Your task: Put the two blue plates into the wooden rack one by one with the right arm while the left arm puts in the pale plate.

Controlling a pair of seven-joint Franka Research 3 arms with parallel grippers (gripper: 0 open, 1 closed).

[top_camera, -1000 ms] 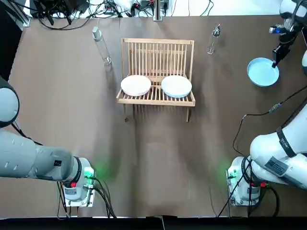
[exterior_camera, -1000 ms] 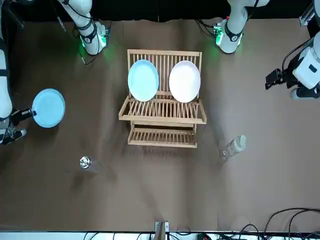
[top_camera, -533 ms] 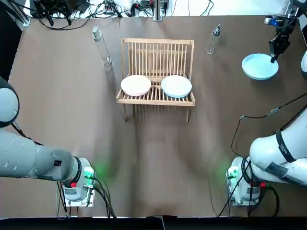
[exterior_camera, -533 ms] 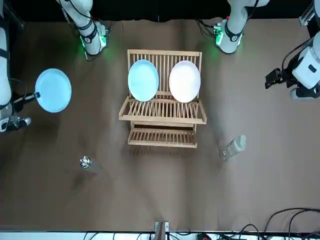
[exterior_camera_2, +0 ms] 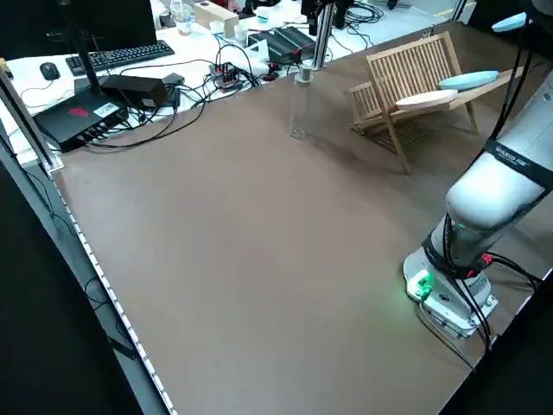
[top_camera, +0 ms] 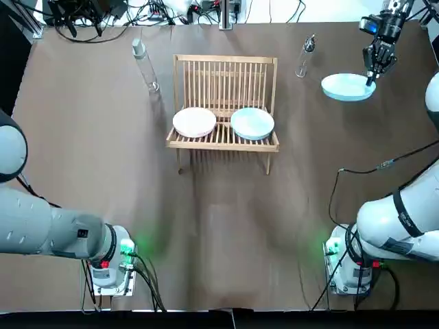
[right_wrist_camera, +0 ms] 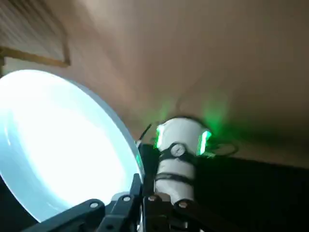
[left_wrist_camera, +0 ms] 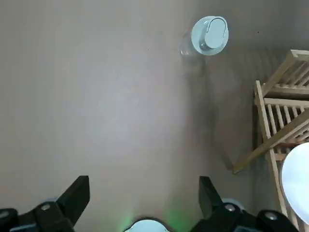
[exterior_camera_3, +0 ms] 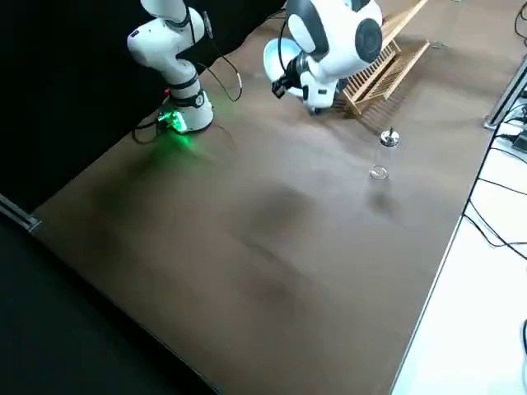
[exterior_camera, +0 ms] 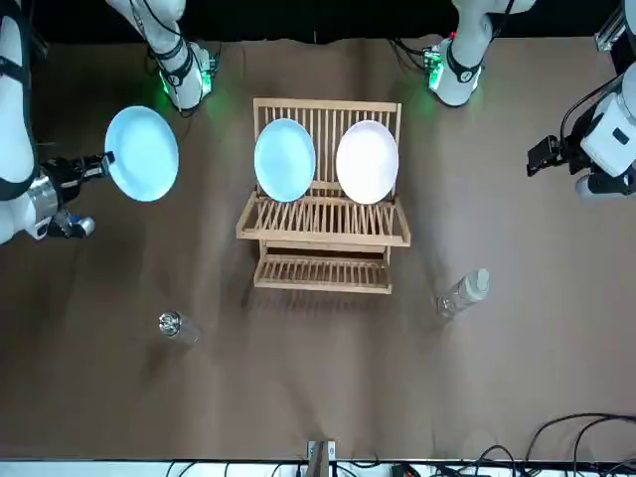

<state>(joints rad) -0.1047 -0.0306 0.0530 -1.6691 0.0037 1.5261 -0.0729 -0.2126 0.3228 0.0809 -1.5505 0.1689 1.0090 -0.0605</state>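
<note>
Brown cloth covers the whole table (top_camera: pixel 219 226), and at its upper middle in the top view we see the wooden rack (top_camera: pixel 224 74). Two plates already lean in the rack side by side. The pale plate (top_camera: pixel 195 122) sits in the left half of that view, and the racked blue plate (top_camera: pixel 252 123) sits in the right half. Their rims are close, though we cannot tell whether they touch.

The second blue plate (top_camera: pixel 348 87) is up off the table and tilted, at the upper right of the top view, to the right of the rack and apart from it. The right gripper (top_camera: pixel 372 68) is clamped on its far rim, and in the right wrist view we see the fingers pinching that edge.

The left gripper (left_wrist_camera: pixel 144 183) hangs over bare table with its fingers spread wide and nothing between them. In the front view its arm is at the right edge, well apart from the rack.

A clear bottle (top_camera: pixel 145 65) stands upright just off the rack's upper left corner in the top view. A small glass (top_camera: pixel 305 55) stands off the upper right corner, between the rack and the held plate.
</note>
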